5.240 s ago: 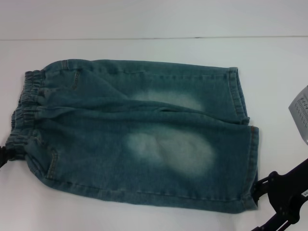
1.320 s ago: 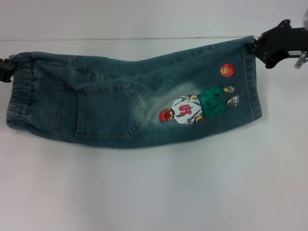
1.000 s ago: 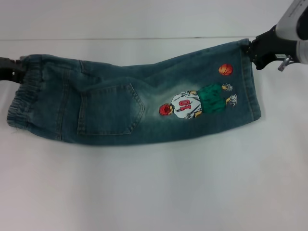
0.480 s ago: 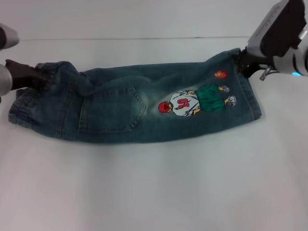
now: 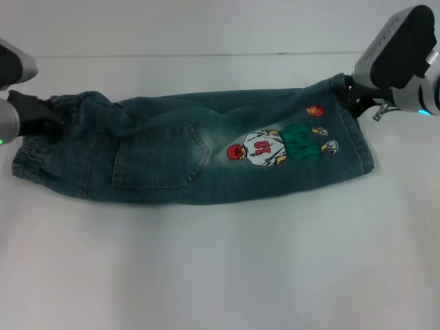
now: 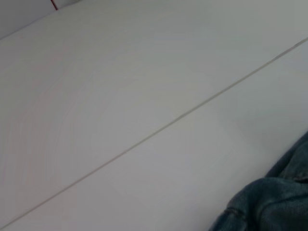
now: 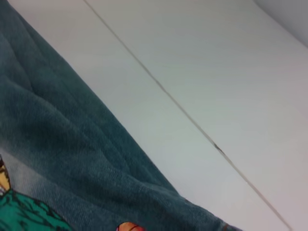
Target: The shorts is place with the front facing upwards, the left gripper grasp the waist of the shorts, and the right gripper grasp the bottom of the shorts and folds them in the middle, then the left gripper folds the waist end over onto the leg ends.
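A white table (image 5: 220, 275) is seen across the whole head view, its surface plain and smooth. A thin dark seam (image 5: 206, 54) is drawn straight across the far part of the table from left to right, and a paler band of surface is seen beyond it. The same seam (image 6: 159, 130) is shown as a slanting line in the left wrist view, and again (image 7: 192, 122) in the right wrist view. A short red mark (image 6: 54, 4) is seen at one edge of the left wrist view.

One shorts (image 5: 192, 155) — two grippers.
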You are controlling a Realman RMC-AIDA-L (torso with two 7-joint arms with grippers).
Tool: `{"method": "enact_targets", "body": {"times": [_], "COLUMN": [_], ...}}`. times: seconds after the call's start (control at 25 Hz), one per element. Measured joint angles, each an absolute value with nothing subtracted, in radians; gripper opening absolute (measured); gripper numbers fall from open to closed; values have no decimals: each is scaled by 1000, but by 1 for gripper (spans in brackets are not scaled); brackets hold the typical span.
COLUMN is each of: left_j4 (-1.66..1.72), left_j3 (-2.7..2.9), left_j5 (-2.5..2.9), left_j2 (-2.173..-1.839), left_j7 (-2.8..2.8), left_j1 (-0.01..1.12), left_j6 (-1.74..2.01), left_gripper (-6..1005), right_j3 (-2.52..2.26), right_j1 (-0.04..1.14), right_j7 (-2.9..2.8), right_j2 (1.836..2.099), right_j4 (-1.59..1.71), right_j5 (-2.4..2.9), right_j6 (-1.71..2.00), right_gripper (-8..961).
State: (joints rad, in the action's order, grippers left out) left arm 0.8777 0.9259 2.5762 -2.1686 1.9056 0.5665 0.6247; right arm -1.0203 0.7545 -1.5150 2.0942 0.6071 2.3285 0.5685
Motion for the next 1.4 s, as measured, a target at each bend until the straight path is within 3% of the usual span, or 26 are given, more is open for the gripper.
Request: {"method": "enact_targets", "body": {"times": [0.32, 0.6, 0.76, 0.88, 0.96, 1.2, 1.4], "left_j4": [939, 971, 1069, 1134, 1178, 1222, 1046], "left_j3": [930, 922, 929, 930, 925, 850, 618], "left_j5": [2582, 2575, 2509, 2442, 2372, 2030, 1732], "left_j2": [-2172, -2172, -2175, -2174, -2174, -2176, -2168], "left_j7": [1923, 1923, 1920, 1908, 1883, 1671, 1385], "left_j1": [522, 501, 435, 381, 337, 212, 189], "left_j6": [654, 704, 757, 801, 843, 1017, 1320], "left_gripper": [385, 551, 737, 849, 848, 846, 844], "right_j3": [-1023, -1023, -1014, -1012, -1010, -948, -863], "right_j1": [725, 689, 639, 571, 524, 434, 403], "right_j7": [-1516, -1522, -1532, -1516, -1496, -1393, -1245], "right_j2": [2095, 2095, 2094, 2090, 2087, 2086, 2086], "right_j4": [636, 675, 754, 851, 911, 966, 866], "right_j5": [2329, 2328, 2285, 2197, 2128, 1963, 1845], "right_j6": [573, 588, 664, 767, 842, 1056, 1239], "right_gripper": [424, 584, 675, 808, 897, 900, 898]}}
